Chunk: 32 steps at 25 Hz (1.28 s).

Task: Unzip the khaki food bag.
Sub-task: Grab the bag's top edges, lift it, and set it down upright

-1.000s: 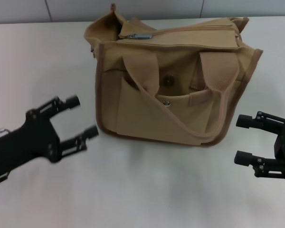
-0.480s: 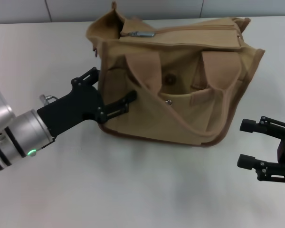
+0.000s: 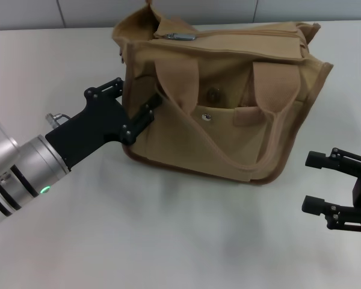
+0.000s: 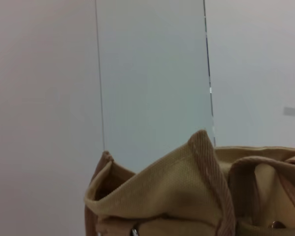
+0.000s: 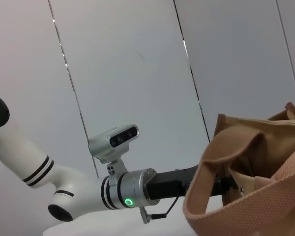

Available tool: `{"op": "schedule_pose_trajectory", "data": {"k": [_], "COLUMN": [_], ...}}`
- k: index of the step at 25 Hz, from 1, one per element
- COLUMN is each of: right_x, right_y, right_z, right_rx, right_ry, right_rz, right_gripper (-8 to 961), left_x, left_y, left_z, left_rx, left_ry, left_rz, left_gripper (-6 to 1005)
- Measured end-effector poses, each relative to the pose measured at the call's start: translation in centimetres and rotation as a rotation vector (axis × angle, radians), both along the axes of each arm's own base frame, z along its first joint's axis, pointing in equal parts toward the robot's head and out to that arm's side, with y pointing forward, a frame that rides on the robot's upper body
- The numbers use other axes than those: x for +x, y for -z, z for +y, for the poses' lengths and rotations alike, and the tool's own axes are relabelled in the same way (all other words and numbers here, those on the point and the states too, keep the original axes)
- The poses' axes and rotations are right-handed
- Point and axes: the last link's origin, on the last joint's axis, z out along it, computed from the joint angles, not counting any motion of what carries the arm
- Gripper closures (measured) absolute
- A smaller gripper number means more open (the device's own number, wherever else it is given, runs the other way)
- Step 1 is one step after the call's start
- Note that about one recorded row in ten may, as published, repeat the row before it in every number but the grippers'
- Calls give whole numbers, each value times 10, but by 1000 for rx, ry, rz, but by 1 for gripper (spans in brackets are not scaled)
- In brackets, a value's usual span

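The khaki food bag [image 3: 228, 126] stands on the white table, front pocket facing me, with two handles and a snap button [image 3: 206, 117]. Its top zipper looks closed, and the metal pull [image 3: 179, 37] lies at the top's left end. My left gripper [image 3: 135, 99] is open at the bag's left front corner, with one finger along the left side and the other finger [image 3: 145, 113] against the front. My right gripper [image 3: 311, 182] is open and empty, low at the right, apart from the bag. The left wrist view shows the bag's top corner [image 4: 187, 196]. The right wrist view shows the bag's side [image 5: 250, 167].
The white table [image 3: 168, 241] spreads in front of the bag, with a grey wall behind it. The left arm's silver forearm [image 3: 18, 171] reaches in from the lower left and also shows in the right wrist view [image 5: 137, 189].
My left gripper swung in from the table's left to the bag's left front corner, then pushed in a little. The bag shifted and tilted slightly. The right gripper barely moved.
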Motion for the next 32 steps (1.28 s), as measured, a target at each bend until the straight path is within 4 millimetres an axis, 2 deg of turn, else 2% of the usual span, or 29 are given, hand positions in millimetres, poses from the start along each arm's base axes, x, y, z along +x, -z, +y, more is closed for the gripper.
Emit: {"op": "schedule_pose_trajectory", "data": {"k": [8, 11, 16, 20, 22, 23, 27, 28, 32], "right_x": [-1, -1, -4, -4, -2, 1, 4, 4, 2], "right_y": [0, -3, -22, -39, -51, -64, -79, -86, -91], "right_z": [-1, -2, -9, -13, -13, -13, -11, -5, 9], "right_rx": [-4, -4, 84, 199, 289, 379, 450, 455, 440], "right_ry": [-1, -4, -22, -20, 2, 33, 60, 75, 99], "right_rz": [6, 17, 120, 194, 238, 279, 319, 330, 327], "right_gripper": [119, 119, 119, 119, 119, 119, 118, 118, 119], "left_x": [5, 7, 16, 22, 23, 26, 30, 33, 38], "left_y": [1, -1, -18, -28, -32, -38, -50, -61, -71], "left_z": [2, 1, 2, 3, 4, 7, 9, 12, 16], "left_rx": [-5, 0, 18, 27, 28, 34, 52, 57, 52], "left_ry": [22, 41, 124, 175, 187, 209, 252, 278, 310], "left_rz": [1, -11, -61, -87, -91, -93, -99, -106, -100], "left_gripper": [678, 708, 757, 910, 911, 911, 912, 912, 912]}}
